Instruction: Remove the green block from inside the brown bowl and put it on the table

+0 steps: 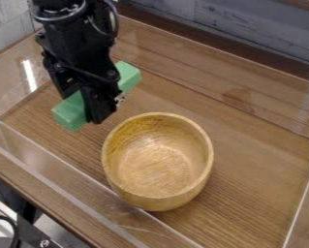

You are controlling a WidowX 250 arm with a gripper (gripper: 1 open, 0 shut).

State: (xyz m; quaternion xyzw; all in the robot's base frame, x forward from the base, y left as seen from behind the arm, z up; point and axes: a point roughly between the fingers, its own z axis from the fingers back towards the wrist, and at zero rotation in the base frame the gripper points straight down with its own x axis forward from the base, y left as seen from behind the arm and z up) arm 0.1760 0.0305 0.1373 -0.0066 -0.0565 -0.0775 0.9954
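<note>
The green block (74,108) is half hidden (middle covered) by the downward-pointing gripper (97,108), which is clenched on it.

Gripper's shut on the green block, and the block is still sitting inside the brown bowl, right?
Not quite. The gripper is shut on the green block, but the block is not inside the brown bowl. The camera view shows the bowl empty and the block held outside it, to its upper left over the table.

The black arm (69,39) reached down from the upper left; its wrist pointed straight down. The gripper (95,105) hung low; its fingers (103,97) were clamped together.
</note>
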